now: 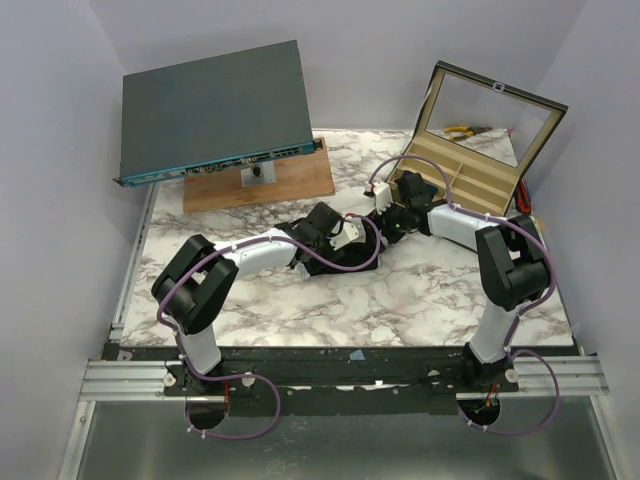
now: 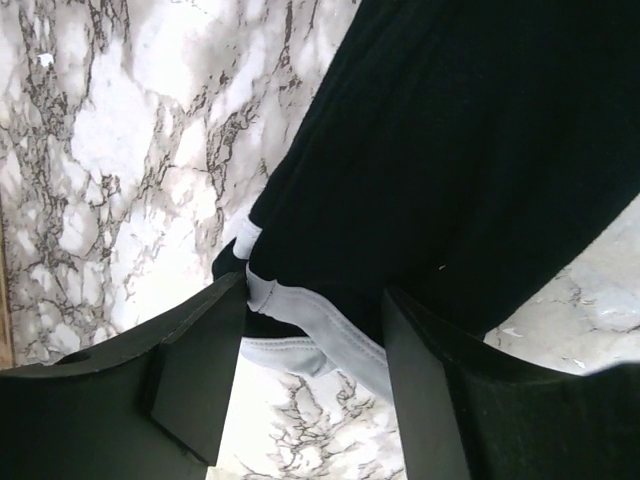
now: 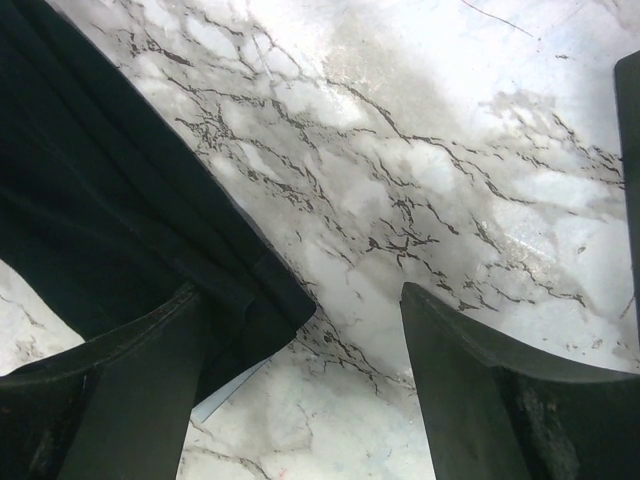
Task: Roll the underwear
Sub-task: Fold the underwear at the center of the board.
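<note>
The underwear (image 2: pixel 450 150) is black fabric with a white waistband (image 2: pixel 330 335), lying on the marble table (image 2: pixel 120 150). In the left wrist view its waistband edge sits between the fingers of my left gripper (image 2: pixel 310 385), whose jaws stand wide apart. In the right wrist view a black corner of the underwear (image 3: pixel 120 220) lies against the left finger of my open right gripper (image 3: pixel 300 400), with bare marble between the jaws. In the top view both grippers, left (image 1: pixel 345 232) and right (image 1: pixel 385 222), meet at mid-table and hide the garment.
A dark flat box (image 1: pixel 215 110) rests tilted on a wooden board (image 1: pixel 270 182) at the back left. An open wooden compartment box (image 1: pixel 460 178) with a raised glass lid (image 1: pixel 490 115) stands at the back right, close behind the right gripper.
</note>
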`<act>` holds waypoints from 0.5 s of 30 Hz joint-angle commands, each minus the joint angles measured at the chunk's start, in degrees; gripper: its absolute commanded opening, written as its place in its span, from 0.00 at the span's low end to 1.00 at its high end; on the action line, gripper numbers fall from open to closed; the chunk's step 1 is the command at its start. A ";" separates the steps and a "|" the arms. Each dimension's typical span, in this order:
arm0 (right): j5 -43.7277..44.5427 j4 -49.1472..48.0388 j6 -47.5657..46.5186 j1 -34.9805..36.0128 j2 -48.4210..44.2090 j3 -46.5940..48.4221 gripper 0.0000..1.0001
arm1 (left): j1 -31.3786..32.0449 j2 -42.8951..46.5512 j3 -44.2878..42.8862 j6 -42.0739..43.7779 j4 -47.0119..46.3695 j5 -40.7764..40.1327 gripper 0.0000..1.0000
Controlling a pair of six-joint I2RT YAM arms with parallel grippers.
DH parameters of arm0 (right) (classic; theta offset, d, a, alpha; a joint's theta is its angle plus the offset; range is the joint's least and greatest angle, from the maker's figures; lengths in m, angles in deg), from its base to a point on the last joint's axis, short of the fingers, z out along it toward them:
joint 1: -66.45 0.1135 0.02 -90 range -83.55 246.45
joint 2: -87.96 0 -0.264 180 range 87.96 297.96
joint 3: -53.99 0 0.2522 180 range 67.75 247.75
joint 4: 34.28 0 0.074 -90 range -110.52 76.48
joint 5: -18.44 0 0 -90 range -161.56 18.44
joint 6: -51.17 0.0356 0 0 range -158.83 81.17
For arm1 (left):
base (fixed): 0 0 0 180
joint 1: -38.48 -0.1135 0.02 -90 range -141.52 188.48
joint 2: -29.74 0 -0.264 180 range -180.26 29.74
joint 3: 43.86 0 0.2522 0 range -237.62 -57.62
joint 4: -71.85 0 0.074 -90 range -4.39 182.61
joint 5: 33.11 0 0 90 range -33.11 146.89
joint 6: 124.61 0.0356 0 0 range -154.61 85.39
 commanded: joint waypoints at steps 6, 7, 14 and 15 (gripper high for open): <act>2.23 6.80 -2.83 0.18 -2.94 0.62 0.81 | -0.93 4.19 0.20 -0.40 0.96 0.72 0.78; 1.45 7.61 -3.07 0.18 -3.60 0.88 0.82 | -1.00 5.04 0.25 -0.40 0.97 1.57 0.80; -3.78 11.83 -6.83 0.26 -9.19 1.96 0.84 | -2.75 13.43 2.32 -0.07 -0.18 11.73 0.99; -4.08 12.00 -7.42 0.39 -9.62 2.11 0.84 | -3.21 14.85 2.76 0.46 0.10 13.37 0.99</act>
